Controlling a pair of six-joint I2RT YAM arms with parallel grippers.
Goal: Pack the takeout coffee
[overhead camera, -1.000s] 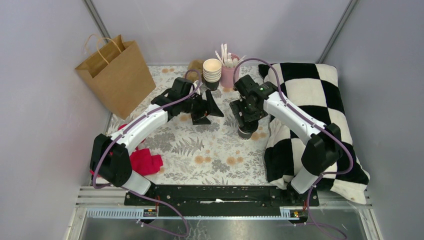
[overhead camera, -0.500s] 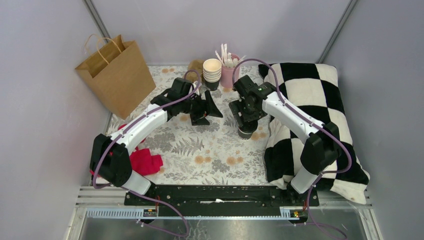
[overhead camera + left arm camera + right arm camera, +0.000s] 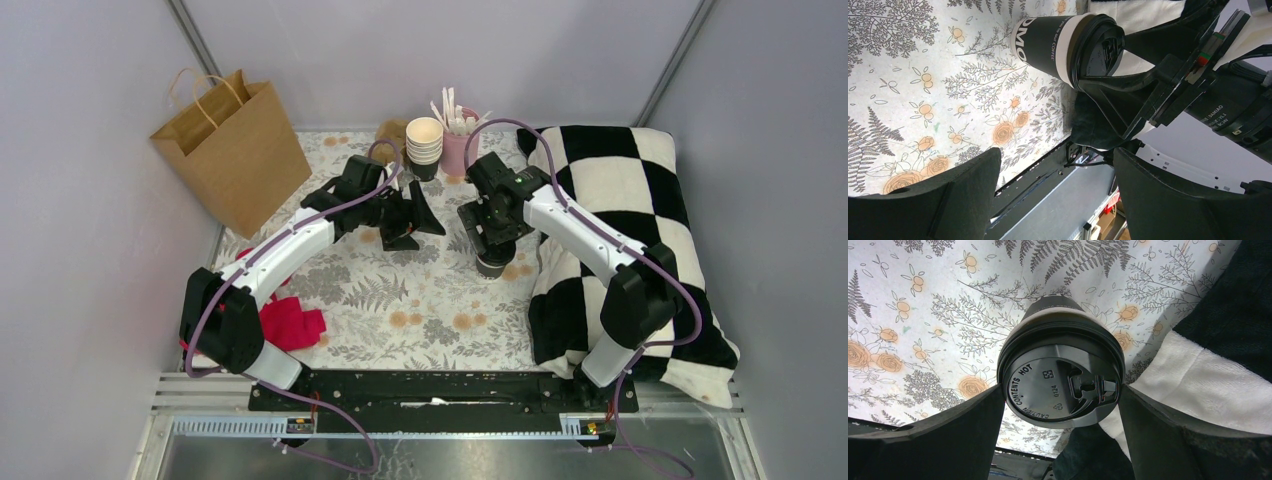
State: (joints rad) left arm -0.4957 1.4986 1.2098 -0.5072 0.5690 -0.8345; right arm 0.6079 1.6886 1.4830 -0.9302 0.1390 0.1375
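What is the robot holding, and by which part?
Left end effector holds nothing. Right end effector straddles the lid of the coffee cup; grip cannot be told.

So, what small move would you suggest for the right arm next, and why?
I would probably lower the right gripper a little before closing. Its open fingers flank only the lid of the coffee cup, which stands upright on the table, so squeezing there might pop the lid off rather than hold the cup wall.
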